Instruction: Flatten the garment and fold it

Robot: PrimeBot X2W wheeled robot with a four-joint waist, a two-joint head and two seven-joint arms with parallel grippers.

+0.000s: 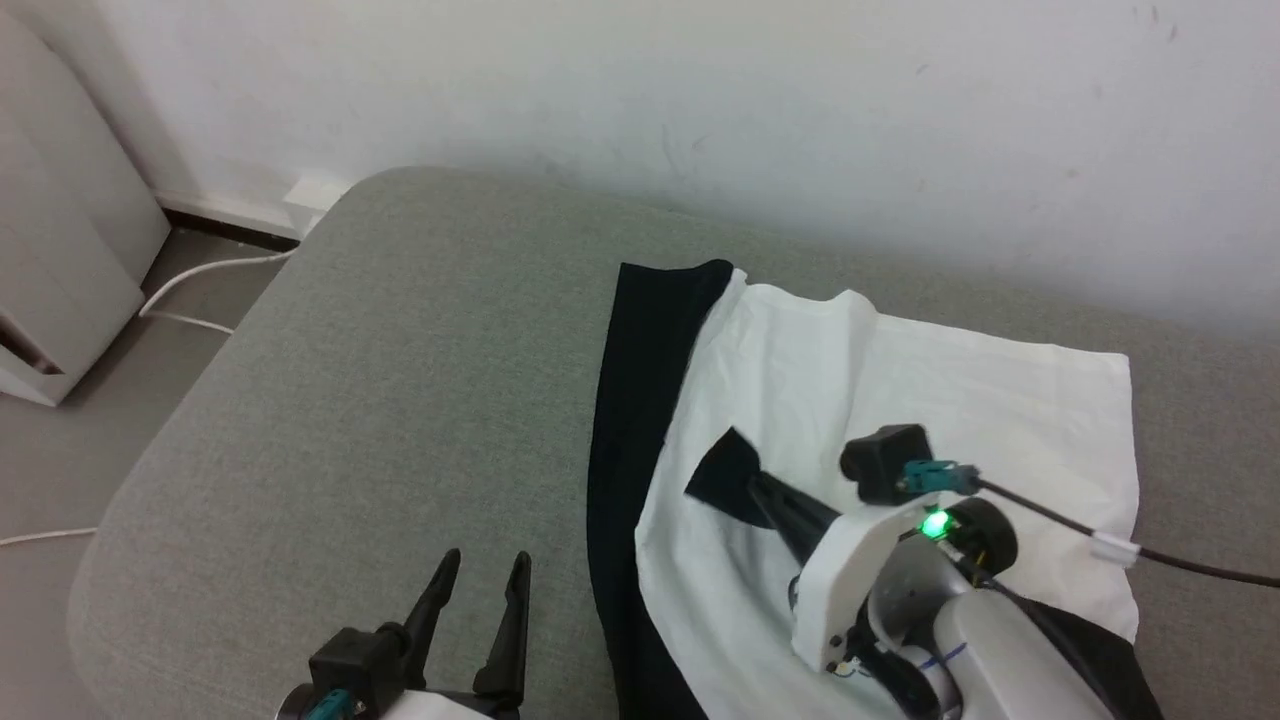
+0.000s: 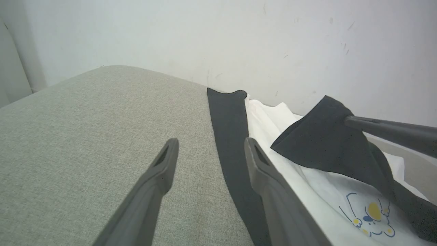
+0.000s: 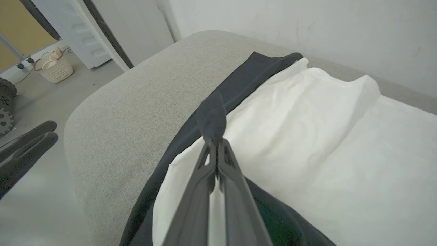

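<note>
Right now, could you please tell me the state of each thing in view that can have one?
White T-shirt with black sleeves: lying rumpled on the grey fabric cushion, one black corner lifted off the white body.
Left gripper: open, empty, above the cushion.
Right gripper: shut on that lifted black corner.

No readable txt/labels; garment [image 2: 324, 191] chest print [image 2: 370, 213] = cartoon pic only.

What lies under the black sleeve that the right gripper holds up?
Under the black sleeve lies the garment's white body, cartoon print beside it. Beneath that white cloth, more black fabric can be seen.
</note>
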